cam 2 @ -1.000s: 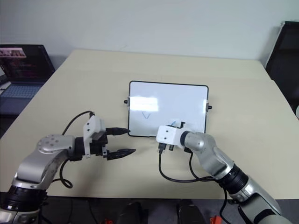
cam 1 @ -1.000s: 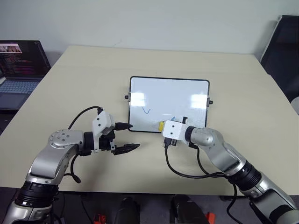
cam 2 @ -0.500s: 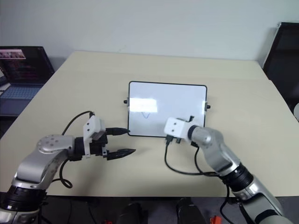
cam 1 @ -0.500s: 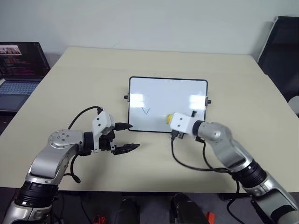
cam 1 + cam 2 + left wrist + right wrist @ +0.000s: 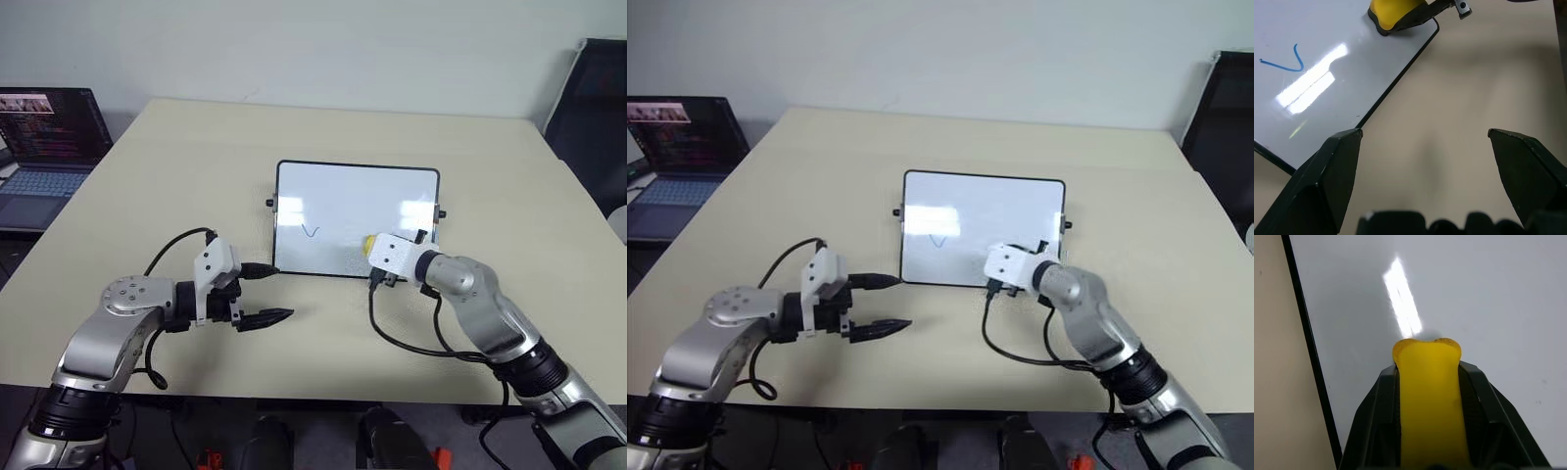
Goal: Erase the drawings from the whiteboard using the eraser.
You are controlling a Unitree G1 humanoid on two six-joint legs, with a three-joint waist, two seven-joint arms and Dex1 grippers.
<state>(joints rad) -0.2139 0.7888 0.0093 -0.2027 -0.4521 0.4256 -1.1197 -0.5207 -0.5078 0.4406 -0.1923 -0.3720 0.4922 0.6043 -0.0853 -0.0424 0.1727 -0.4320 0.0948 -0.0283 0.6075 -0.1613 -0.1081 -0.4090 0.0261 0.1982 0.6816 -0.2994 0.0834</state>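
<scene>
The right gripper [image 5: 1427, 382] is clamped tight on the eraser [image 5: 1429, 396], its two black fingers [image 5: 1376, 431] pressing the yellow block from both sides. The eraser rests on the whiteboard [image 5: 358, 211], near the board's front edge and toward its right side. The left gripper [image 5: 266, 291] stands with its jaws spread wide and holds nothing; it hovers over the table [image 5: 176, 176] just in front of the board's front left corner, one fingertip close to the frame.

One blue check-like mark [image 5: 311, 232] shows on the glossy white surface, left of the eraser and well apart from it. Bright reflections of ceiling lights lie across the board.

The whiteboard stands tilted in the middle of a pale beige table. An open laptop [image 5: 44, 132] sits off the table's far left side, and a dark chair [image 5: 593, 108] stands at the right against a plain light wall.
</scene>
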